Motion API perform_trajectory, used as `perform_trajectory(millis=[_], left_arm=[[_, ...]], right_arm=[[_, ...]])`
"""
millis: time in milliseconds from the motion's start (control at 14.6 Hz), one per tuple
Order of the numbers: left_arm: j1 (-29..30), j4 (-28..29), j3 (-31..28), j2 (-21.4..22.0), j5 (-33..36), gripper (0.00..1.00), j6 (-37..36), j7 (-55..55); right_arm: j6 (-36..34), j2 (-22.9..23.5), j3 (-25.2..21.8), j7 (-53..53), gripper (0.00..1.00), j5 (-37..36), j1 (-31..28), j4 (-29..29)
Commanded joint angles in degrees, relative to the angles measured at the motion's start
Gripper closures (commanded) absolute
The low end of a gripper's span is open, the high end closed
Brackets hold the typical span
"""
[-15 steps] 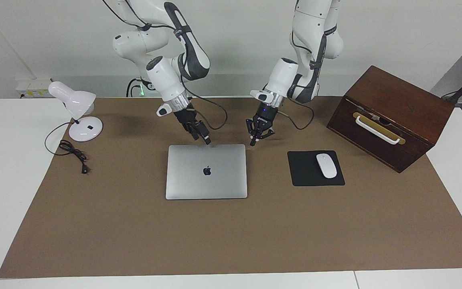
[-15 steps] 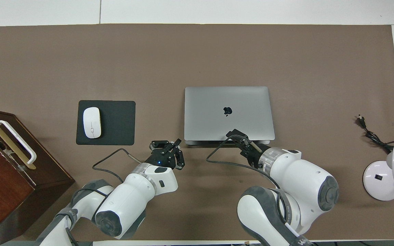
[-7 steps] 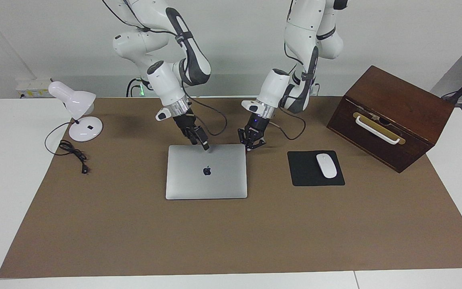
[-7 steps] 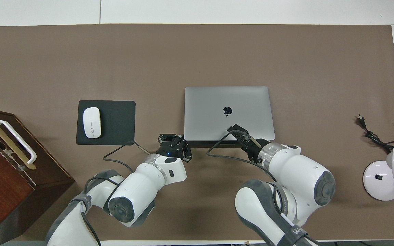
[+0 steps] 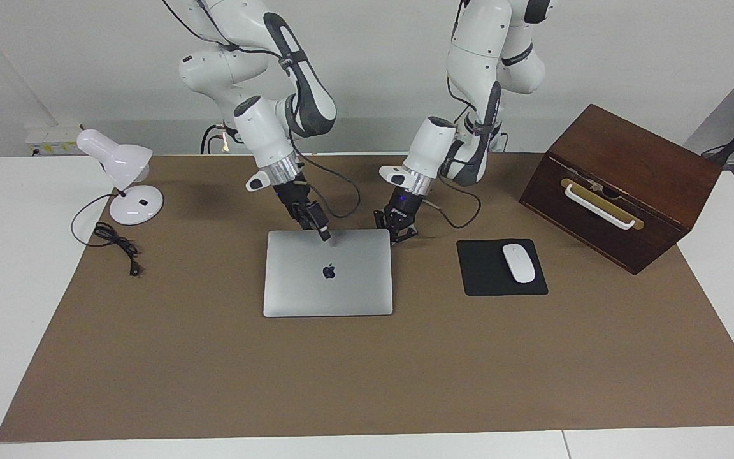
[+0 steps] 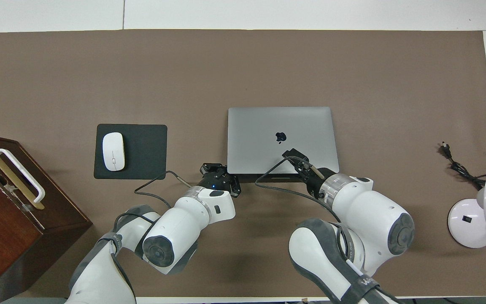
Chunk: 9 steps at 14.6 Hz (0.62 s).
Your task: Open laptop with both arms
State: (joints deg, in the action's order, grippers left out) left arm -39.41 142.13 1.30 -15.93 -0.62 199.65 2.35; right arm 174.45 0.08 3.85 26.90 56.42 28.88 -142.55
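Note:
The silver-grey laptop point(image 5: 327, 284) point(image 6: 268, 126) lies partly open in the middle of the brown mat, its logo facing up. My right gripper point(image 5: 323, 234) point(image 6: 290, 153) slants down onto the lid, close to the laptop's edge nearest the robots. My left gripper point(image 5: 396, 238) point(image 6: 221, 170) is shut and low at the laptop's corner nearest the robots, toward the left arm's end of the table. It holds nothing. Whether it touches the corner I cannot tell.
A black mouse pad point(image 5: 482, 280) with a white mouse point(image 5: 518, 262) lies beside the laptop toward the left arm's end. A brown wooden box point(image 5: 622, 185) with a white handle stands past it. A white desk lamp point(image 5: 126, 175) and its cord point(image 5: 115, 241) sit toward the right arm's end.
My left gripper has come down and sideways to the laptop's near corner. My right gripper has edged a little further over the lid. The laptop has stayed partly open.

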Motion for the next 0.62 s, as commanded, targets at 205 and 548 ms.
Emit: perform_trajectory(millis=[205, 548], left_arm=[[-1.10, -0.89, -1.13, -1.30, 0.18, 1.00, 1.18, 0.11], [-1.10, -0.80, -1.13, -1.30, 0.18, 1.00, 1.18, 0.20]], right_arm=[[2.21, 1.67, 0.37, -2.47, 0.00, 2.82, 0.56, 2.27], [2.30, 3.08, 0.37, -2.47, 0.00, 3.34, 0.56, 5.25]])
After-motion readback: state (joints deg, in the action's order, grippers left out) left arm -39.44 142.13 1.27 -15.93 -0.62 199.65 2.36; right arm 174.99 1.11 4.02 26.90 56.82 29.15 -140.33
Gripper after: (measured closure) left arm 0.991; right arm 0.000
